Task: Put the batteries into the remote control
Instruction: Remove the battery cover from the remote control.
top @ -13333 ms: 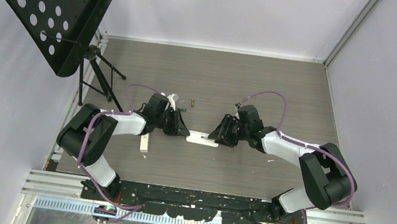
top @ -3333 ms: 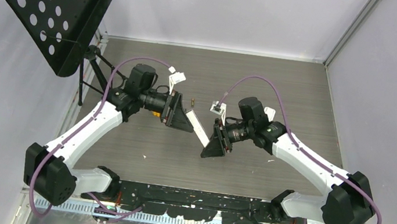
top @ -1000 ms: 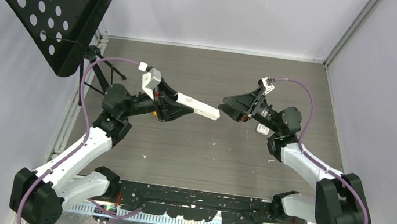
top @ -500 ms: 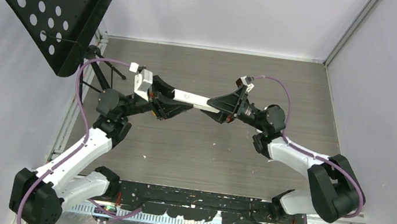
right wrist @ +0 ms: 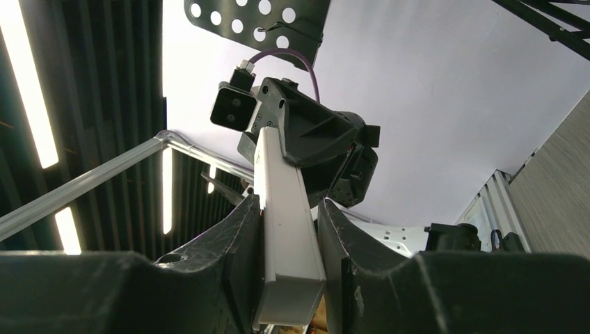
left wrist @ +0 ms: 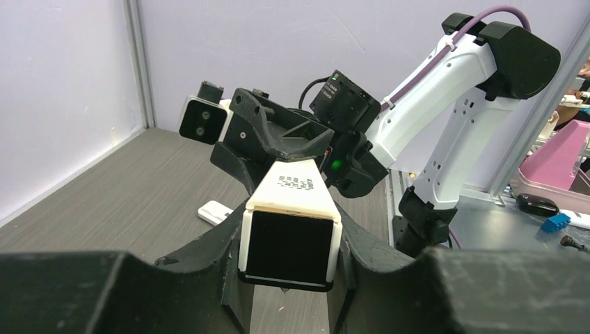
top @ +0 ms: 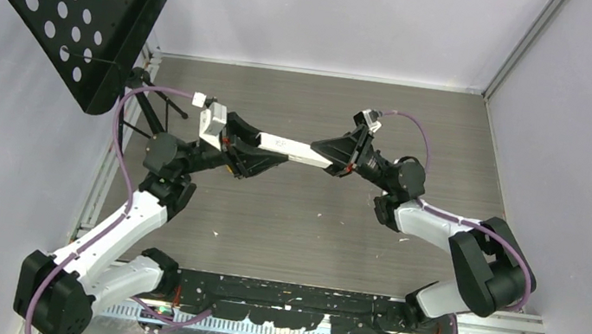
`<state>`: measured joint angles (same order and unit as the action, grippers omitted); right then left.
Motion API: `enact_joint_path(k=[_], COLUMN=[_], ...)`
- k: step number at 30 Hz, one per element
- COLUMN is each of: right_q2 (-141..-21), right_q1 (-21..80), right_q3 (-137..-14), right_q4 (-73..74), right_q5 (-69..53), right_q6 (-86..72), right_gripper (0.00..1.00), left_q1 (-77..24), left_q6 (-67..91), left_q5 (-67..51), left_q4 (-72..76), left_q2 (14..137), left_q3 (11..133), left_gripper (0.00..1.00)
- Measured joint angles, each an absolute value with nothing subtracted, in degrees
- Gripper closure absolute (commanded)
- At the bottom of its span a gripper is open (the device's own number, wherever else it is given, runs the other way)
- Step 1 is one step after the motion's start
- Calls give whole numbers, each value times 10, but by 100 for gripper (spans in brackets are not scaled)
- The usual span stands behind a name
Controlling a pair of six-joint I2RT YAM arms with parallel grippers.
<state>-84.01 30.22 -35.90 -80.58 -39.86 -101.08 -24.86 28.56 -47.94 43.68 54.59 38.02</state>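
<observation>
The white remote control (top: 295, 150) hangs in the air above the table, held level between both arms. My left gripper (top: 265, 147) is shut on its left end, my right gripper (top: 331, 156) on its right end. In the left wrist view my left gripper (left wrist: 289, 240) clamps the remote (left wrist: 296, 188), whose dark end face points at the camera. In the right wrist view my right gripper (right wrist: 289, 229) clamps the remote (right wrist: 282, 195), which runs away toward the left gripper. No battery shows clearly in any view.
A black perforated music stand (top: 79, 5) on a tripod (top: 144, 106) stands at the far left. A small flat white piece (left wrist: 214, 212) lies on the wooden table (top: 282, 244) below the remote. Grey walls enclose three sides.
A second ago only the left gripper held the remote and the right gripper was a short way off. The right gripper has moved left and shut on the remote's free end.
</observation>
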Motion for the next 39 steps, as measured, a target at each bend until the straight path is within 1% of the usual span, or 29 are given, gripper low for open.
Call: enact_joint_path(k=[2,6,9,11,15,19,21,24,26,28,30,32,35,39], right_q2=[-840,-840,-840,-839,-839,-839,-839,-839,-839,-839,-839,-840,-842,-843], right_q1=[302,299,291,284,274,271,261,246,240,239,239,238,237,235], right_q3=[-359,-355,-347,-342,-334,-330,-323,-310,-308,-308,-308,-308,-308,-307], right_q4=[-809,-812,-813,-813,-809,-808,-806,-805,-805,-805,-804,-801,-799,-786], right_q5=[-399,-399,-401,-406,-417,-420,-423,-425,-425,-425,-425,-425,-426,-434], right_q6=[-1011,-1006,-1002,-1000,-993,-984,-972,-962,-959,-955,-952,-955,-955,-946], right_gripper=[83,82,70,66,62,51,49,50,54,62,73,78,79,73], left_q1=[-249,-251,-254,-257,-262,-264,-261,-255,-254,-254,-254,-254,-254,-254], left_q6=[285,284,281,278,265,261,256,248,245,243,238,232,222,204], left_q5=[-475,-469,-464,-458,-449,-445,-432,-413,-405,-401,-401,-401,-401,-399], left_q4=[435,424,406,384,350,335,325,313,309,305,301,300,290,260], left_q2=[544,541,539,536,536,536,532,525,523,523,522,521,516,503], left_q3=[380,380,380,380,381,381,381,381,381,381,381,381,381,382], left_gripper=[100,100,100,100,100,100,100,100,100,100,100,100,100,100])
